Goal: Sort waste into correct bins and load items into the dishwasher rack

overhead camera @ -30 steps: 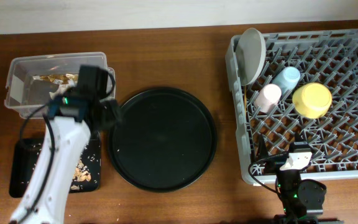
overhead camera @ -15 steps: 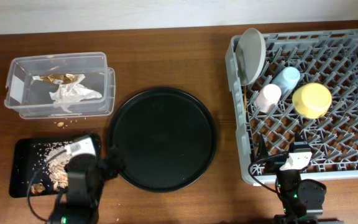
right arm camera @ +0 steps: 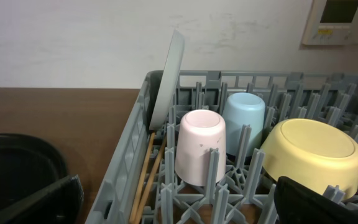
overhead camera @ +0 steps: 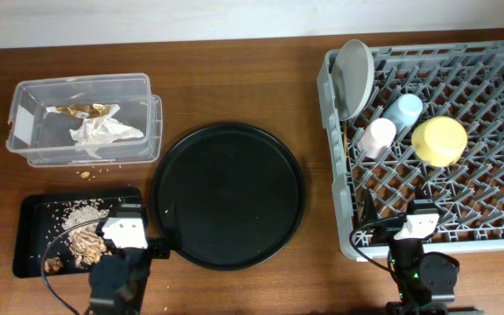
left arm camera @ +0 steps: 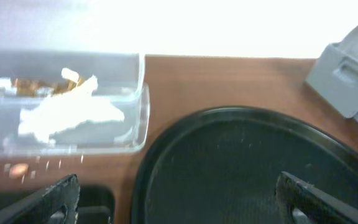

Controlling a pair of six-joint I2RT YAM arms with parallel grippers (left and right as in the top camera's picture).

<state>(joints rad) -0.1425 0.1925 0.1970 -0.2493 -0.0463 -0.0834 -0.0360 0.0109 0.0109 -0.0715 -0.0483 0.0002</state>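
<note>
The clear tub (overhead camera: 24,131) at the back left holds the white tissue (overhead camera: 103,133) and gold-brown wrapper (overhead camera: 81,110); both show in the left wrist view (left arm camera: 67,115). The small black tray (overhead camera: 33,214) holds food scraps (overhead camera: 81,241). The grey rack (overhead camera: 497,227) holds the grey plate (overhead camera: 355,74), pink cup (overhead camera: 379,136), blue cup (overhead camera: 403,109), yellow bowl (overhead camera: 439,140) and chopsticks (right arm camera: 149,171). My left gripper (left arm camera: 179,199) is open and empty, raised at the front between the black tray and the round tray. My right gripper (right arm camera: 179,199) is open and empty at the rack's front edge.
A large round black tray (overhead camera: 228,194) lies in the middle of the wooden table. A few crumbs (overhead camera: 84,173) lie on the table in front of the tub. A white wall runs behind the table.
My left arm has drawn back from the tub to the table's front edge near the small black tray. The tissue now lies in the tub. The right arm has not moved.
</note>
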